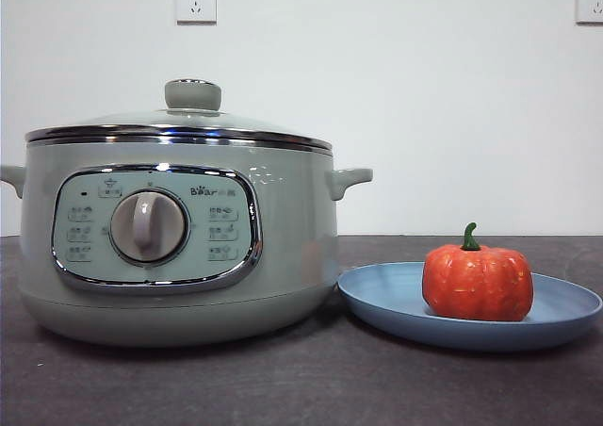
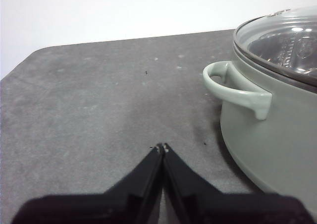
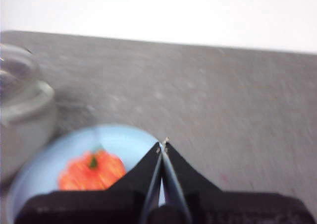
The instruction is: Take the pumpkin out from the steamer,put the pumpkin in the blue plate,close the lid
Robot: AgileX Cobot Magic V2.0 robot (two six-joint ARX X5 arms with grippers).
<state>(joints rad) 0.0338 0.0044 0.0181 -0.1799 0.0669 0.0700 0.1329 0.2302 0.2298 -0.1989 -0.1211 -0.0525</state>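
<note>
The left gripper [image 2: 162,147] hangs above bare dark table [image 2: 99,110], its two black jaws pressed together at the tips and holding nothing. Just off to one side of it stands the steamer [image 2: 277,135], with one pale side handle [image 2: 237,87] the nearest part. The lid [image 2: 282,40] sits on the pot, and its glass shows only steam-tray metal beneath.

The right gripper [image 3: 163,145] is likewise closed tip to tip and empty. Its view is blurred, but it hangs over the edge of the blue plate [image 3: 129,140], with the pumpkin [image 3: 91,170] low and to one side of the jaws, apart from them.

From across the room, the front view shows no arm at all, so both are outside its view. The steamer [image 1: 179,237] stands toward the left end of the table [image 1: 301,388], lid [image 1: 179,129] seated flat on its chrome rim and knob [image 1: 193,94] upright. The blue plate [image 1: 396,299] lies just beside the pot's base on the right, its rim almost touching. The pumpkin [image 1: 478,282] stands upright on the plate, right of centre, with its green stem pointing up.

To my eye the job looks finished: pumpkin on the plate, lid down. If anything needed correcting, the right arm is nearer the pumpkin and the left nearer the pot. The lid's knob lies up and beyond the side handle from the left jaws. The pumpkin is squat and round, with no long axis to line up on.
</note>
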